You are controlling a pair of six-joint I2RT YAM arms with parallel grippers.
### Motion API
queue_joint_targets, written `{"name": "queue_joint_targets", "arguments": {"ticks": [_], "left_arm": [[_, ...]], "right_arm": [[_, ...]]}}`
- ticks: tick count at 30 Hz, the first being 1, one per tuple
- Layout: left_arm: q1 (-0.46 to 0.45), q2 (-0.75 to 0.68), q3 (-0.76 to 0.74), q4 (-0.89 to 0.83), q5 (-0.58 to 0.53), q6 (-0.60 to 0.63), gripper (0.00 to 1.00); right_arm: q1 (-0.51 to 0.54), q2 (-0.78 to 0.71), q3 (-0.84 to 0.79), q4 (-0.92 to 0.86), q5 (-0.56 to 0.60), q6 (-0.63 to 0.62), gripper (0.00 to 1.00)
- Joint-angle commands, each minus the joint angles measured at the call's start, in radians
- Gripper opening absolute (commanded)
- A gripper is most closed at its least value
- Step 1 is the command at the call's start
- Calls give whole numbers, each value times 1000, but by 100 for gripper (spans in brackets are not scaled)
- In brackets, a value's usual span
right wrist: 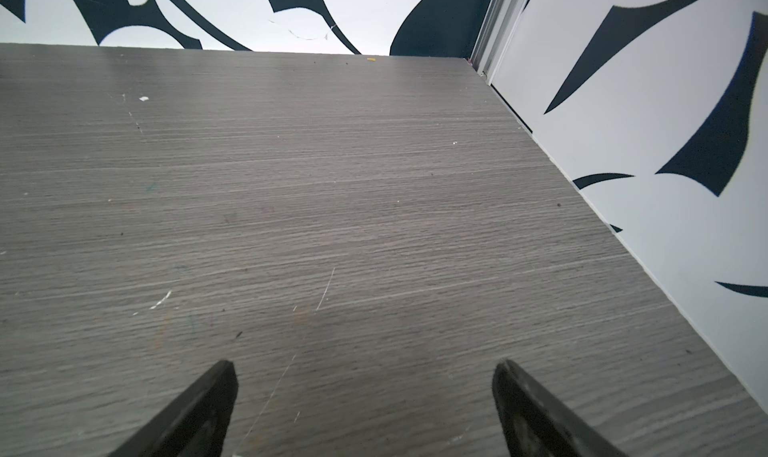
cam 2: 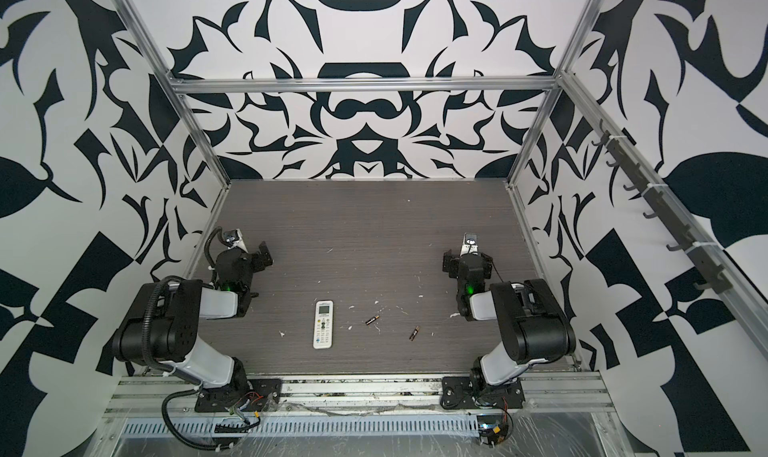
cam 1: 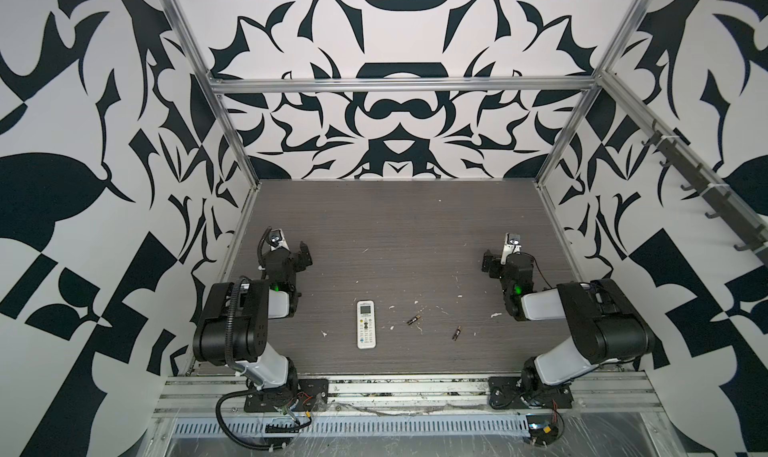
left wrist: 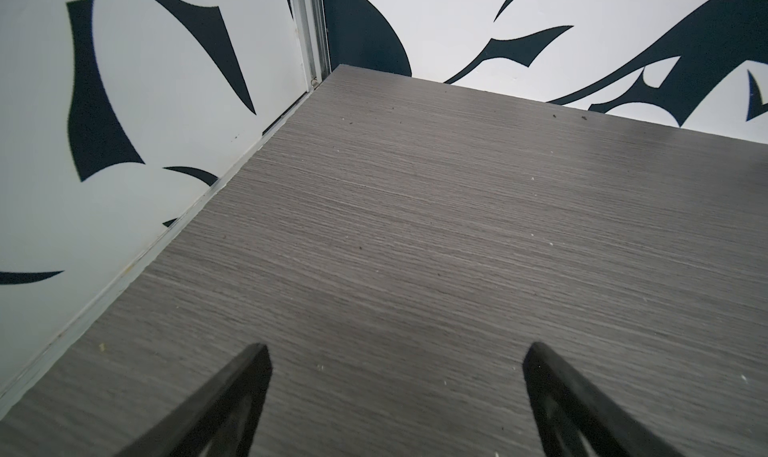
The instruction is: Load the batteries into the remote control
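Observation:
The remote control (cam 1: 365, 324) (cam 2: 323, 324) is a slim white handset lying button-side up near the front middle of the grey table, its screen end toward the back. Two batteries lie to its right, apart from each other: one close by (cam 1: 412, 320) (cam 2: 372, 320), one farther right (cam 1: 456, 333) (cam 2: 414, 333). My left gripper (cam 1: 303, 256) (cam 2: 264, 254) (left wrist: 399, 347) hovers open at the left, behind the remote, with only bare table between its fingers. My right gripper (cam 1: 490, 263) (cam 2: 451, 263) (right wrist: 365, 363) stands open at the right, also empty. Neither wrist view shows the remote or the batteries.
White scraps of debris (cam 1: 495, 315) are scattered over the table around the batteries. Patterned walls with aluminium posts (cam 1: 232, 143) close in the left, right and back. A metal rail (cam 1: 407, 386) carrying both arm bases runs along the front edge.

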Motion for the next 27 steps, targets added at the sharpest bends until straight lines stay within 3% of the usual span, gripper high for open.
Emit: {"name": "queue_joint_targets", "arguments": {"ticks": [1,6,8,10,12,15,18,22,27], "left_arm": [[5,-22,-11,4,14,10,99],[7,-25,-11,0,15,5,99],[5,-71,-1,-41,-17,3,99],[1,-186,59,-257,2,-12,99],[-9,-292,119,-466,15,-53,99],[-31,-423,203,-709,-70,-247,99],[-44,-474,360,-1054,42,-358,99],[-112,-524,428,-1274,228,-440,99],[-297,-569,468,-1520,258,-502,99]], "right_arm": [[-2,-12,9,35,9,-10,100],[1,-12,12,30,33,-5,100],[7,-67,17,-15,113,24,100],[34,-168,97,-223,193,22,100],[55,-268,152,-367,189,16,100],[62,-367,208,-537,190,111,100],[71,-421,285,-763,109,194,100],[139,-495,287,-905,3,248,100],[270,-557,276,-1026,-123,300,100]]}}
